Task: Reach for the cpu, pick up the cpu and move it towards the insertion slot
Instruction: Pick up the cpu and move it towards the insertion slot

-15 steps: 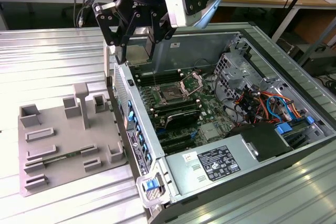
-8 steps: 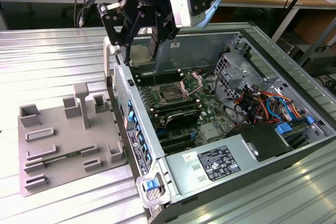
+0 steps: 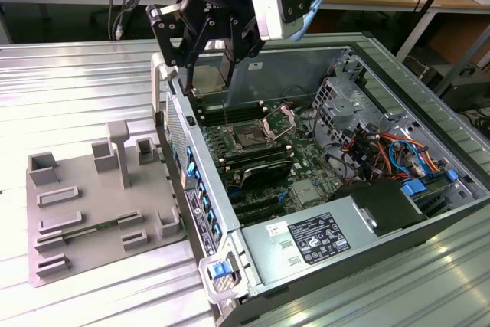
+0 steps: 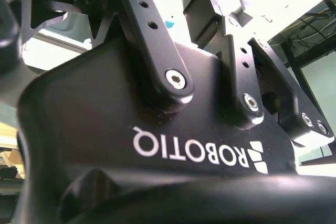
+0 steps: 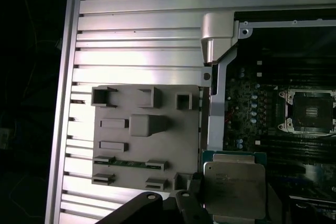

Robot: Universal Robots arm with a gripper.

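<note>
Your jaws pinch chip point(image 5: 233, 188) by edges, held up near case wall point(image 5: 212, 108); socket point(image 5: 310, 111) well apart. Risks: thin grip lets chip slip or tilt; skewed chip may bend socket pins.

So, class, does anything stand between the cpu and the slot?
Nothing visible does. The gripper holds the cpu raised by the case wall; only low board parts lie between it and the slot, whose dark centre is uncovered.
</note>
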